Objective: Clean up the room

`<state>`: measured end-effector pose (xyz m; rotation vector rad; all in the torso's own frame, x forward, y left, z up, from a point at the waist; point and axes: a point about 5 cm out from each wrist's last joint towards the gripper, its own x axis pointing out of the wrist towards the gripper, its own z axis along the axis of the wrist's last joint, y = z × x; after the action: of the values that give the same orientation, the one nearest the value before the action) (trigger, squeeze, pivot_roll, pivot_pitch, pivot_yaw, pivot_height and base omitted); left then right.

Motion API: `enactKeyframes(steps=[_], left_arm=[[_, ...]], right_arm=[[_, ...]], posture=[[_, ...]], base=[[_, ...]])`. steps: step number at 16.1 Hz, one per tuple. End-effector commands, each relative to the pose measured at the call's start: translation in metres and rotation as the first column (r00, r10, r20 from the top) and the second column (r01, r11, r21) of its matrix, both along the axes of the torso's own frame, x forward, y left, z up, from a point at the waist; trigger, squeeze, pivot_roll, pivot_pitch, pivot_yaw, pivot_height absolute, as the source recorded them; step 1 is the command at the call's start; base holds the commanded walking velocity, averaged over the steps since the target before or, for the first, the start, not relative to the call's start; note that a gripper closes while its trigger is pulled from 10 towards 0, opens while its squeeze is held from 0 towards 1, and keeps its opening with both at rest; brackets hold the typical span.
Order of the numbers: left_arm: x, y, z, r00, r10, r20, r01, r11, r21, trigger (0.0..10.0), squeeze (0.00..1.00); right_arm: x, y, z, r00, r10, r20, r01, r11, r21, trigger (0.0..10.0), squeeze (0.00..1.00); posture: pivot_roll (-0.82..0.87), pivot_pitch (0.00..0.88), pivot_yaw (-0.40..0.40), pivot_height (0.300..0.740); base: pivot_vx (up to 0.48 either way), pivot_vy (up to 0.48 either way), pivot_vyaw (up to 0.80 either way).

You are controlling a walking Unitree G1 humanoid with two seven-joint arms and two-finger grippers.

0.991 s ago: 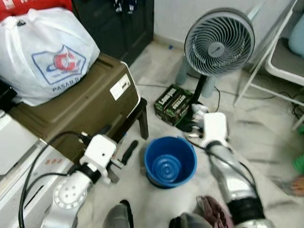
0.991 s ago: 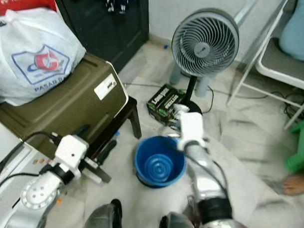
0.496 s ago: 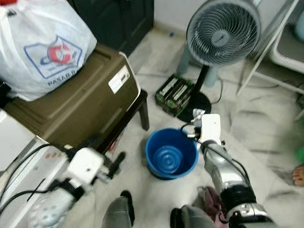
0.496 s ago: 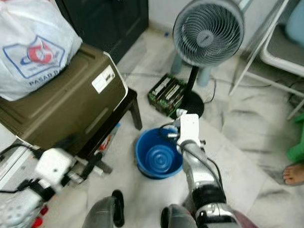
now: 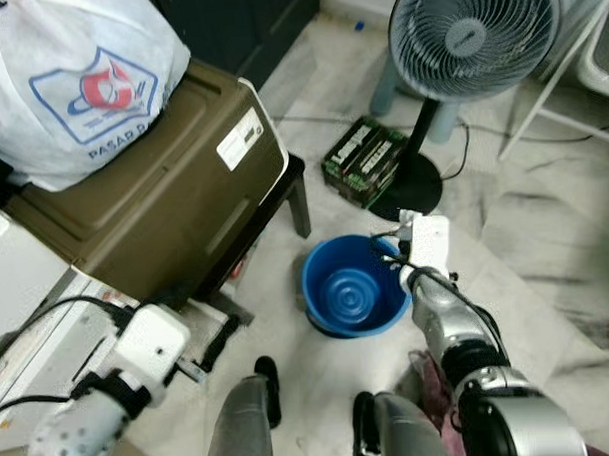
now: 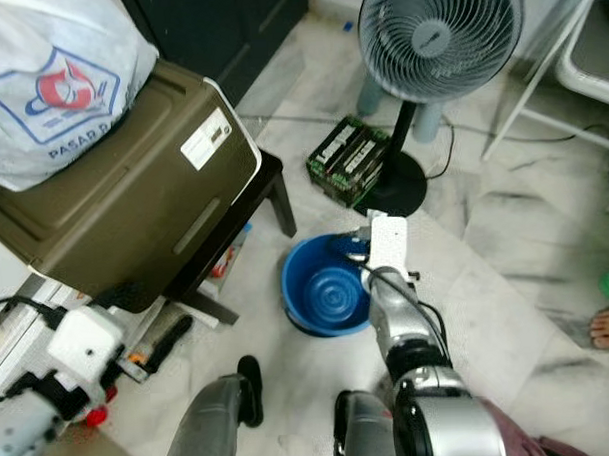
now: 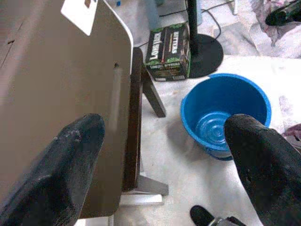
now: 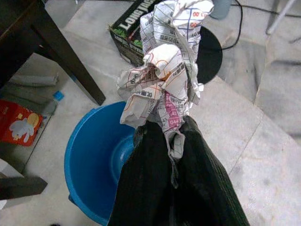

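Marble floor: right pincer (image 8: 170,136) (wrist view) grips crumpled paper (image 8: 164,66) above bucket (image 8: 94,155).

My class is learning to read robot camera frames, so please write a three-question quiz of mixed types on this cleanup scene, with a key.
1. True or false: the right gripper is shut on a crumpled paper.
2. What stands on the floor beside the right gripper? A) a blue bucket B) a red basket C) a glass jar
3. Fill in: the white plastic bag rests on top of the olive ____.

Key
1. True; the black fingers pinch the paper in the right wrist view.
2. A.
3. Case. The left gripper is open and holds nothing.
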<state>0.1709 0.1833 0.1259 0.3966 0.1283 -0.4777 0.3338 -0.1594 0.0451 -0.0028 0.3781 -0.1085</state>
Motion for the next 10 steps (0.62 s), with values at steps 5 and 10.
enactKeyframes(steps=[5,10], left_arm=[[-0.006,0.003,0.005,0.999,-0.022,-0.038,0.023,1.0,0.021,10.0,0.0],[-0.004,0.0,0.006,0.999,-0.029,-0.042,0.029,0.999,0.019,10.0,0.0]], right_arm=[[-0.001,0.013,-0.008,1.0,0.005,-0.03,-0.005,1.0,0.02,10.0,0.0],[0.003,0.034,-0.004,0.998,0.062,-0.005,-0.062,0.997,0.045,10.0,0.0]], posture=[[0.24,0.382,0.107,0.74],[0.24,0.383,0.111,0.74]], base=[[0.0,0.0,0.0],[0.0,0.0,0.0]])
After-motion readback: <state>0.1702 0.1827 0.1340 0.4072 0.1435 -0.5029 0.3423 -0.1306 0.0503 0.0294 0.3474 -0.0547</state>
